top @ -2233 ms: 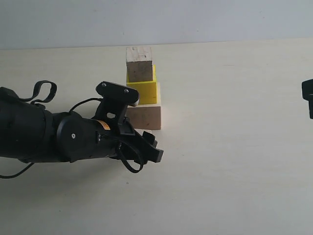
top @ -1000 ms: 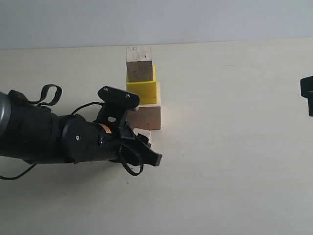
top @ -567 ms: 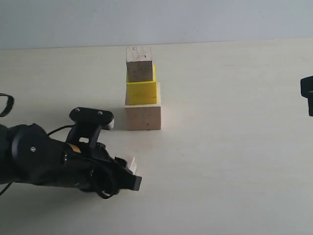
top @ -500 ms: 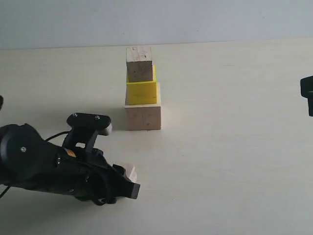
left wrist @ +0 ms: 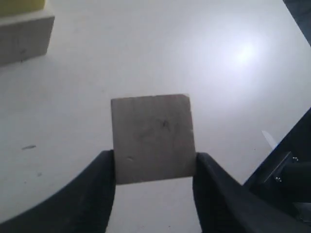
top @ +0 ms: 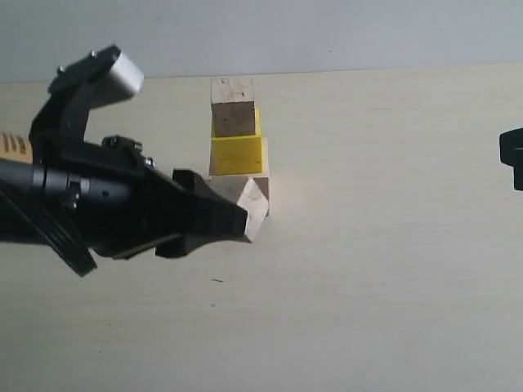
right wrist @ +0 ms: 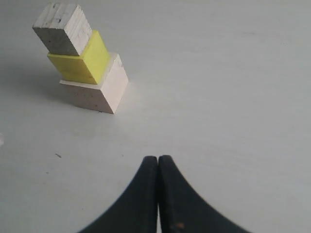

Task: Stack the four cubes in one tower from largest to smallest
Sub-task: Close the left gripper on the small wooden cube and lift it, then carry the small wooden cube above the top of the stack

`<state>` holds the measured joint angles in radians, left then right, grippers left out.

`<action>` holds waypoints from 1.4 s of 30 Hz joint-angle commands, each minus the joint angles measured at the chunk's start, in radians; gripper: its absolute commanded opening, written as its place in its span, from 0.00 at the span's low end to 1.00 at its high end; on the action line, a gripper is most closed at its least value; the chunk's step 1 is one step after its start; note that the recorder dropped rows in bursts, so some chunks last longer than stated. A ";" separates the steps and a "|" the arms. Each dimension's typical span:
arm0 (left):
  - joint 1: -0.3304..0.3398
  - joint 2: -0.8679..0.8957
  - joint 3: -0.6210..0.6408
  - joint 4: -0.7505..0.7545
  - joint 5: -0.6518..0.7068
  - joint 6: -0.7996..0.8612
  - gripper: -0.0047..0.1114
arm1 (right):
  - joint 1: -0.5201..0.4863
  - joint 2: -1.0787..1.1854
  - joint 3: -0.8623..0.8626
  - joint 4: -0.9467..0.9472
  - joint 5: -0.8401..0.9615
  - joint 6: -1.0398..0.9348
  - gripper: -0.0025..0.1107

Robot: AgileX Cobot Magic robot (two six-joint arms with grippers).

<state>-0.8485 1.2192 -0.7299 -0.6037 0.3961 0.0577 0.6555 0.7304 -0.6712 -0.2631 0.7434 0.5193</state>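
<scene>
Three cubes stand stacked: the large pale wood cube [top: 221,186] at the base, the yellow cube [top: 237,155] on it, and the medium striped wood cube [top: 233,106] on top. They show again in the right wrist view as large [right wrist: 104,87], yellow [right wrist: 90,60] and medium [right wrist: 63,28]. My left gripper [top: 245,214] is shut on the small wood cube [top: 252,208], held in the air, tilted, in front of the large cube. In the left wrist view the small cube [left wrist: 151,138] sits squarely between the fingers [left wrist: 104,179]. My right gripper [right wrist: 158,160] is shut on nothing, far to the right.
The pale tabletop [top: 376,269] stretches bare to the right of the stack and in front of it. The left arm's black body [top: 98,204] fills the left of the exterior view. Only a black part of the right gripper [top: 513,159] shows at the right edge.
The left gripper closed on the small cube low on the table near the stack, drew back toward the front left, then rose with the cube high above the table. The right arm stayed put.
</scene>
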 commanded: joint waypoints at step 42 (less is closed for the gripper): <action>0.002 0.554 -0.967 0.946 0.619 -0.755 0.04 | -0.004 -0.007 0.007 -0.002 -0.013 0.112 0.02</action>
<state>-0.8485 1.7597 -1.6720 0.3267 1.0131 -0.6654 0.6555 0.7304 -0.6712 -0.2631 0.7434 0.6251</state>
